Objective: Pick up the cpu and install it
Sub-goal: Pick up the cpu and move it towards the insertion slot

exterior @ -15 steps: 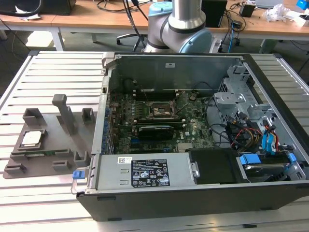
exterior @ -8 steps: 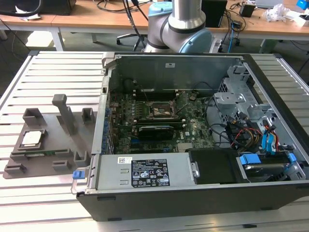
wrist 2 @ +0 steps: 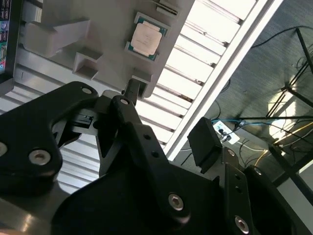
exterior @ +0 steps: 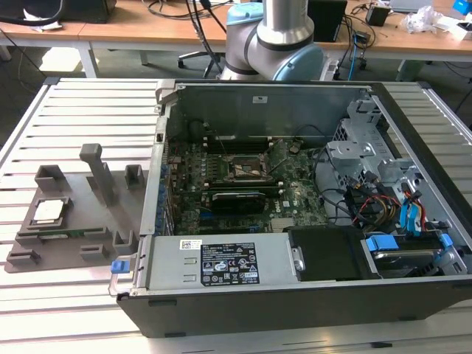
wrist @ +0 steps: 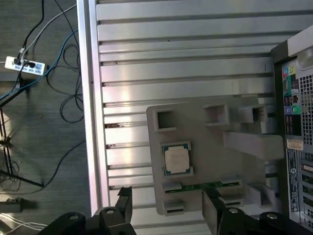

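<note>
Small square silver-grey cpu [wrist: 176,158] seated in grey moulded holder tray [wrist: 210,147] on slatted metal bench [wrist: 171,49], long green memory stick [wrist: 205,185] laid just beside, black jaws spread wide, nothing gripped, open computer case [exterior: 258,110] set alongside the tray

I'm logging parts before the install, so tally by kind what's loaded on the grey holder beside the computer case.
cpu: 1
memory stick: 1
Total: 2 parts on the grey holder

cpu [wrist: 176,158] seated in grey holder [wrist: 210,161] | fingers [wrist: 125,203] spread wide, clear of cpu
</note>
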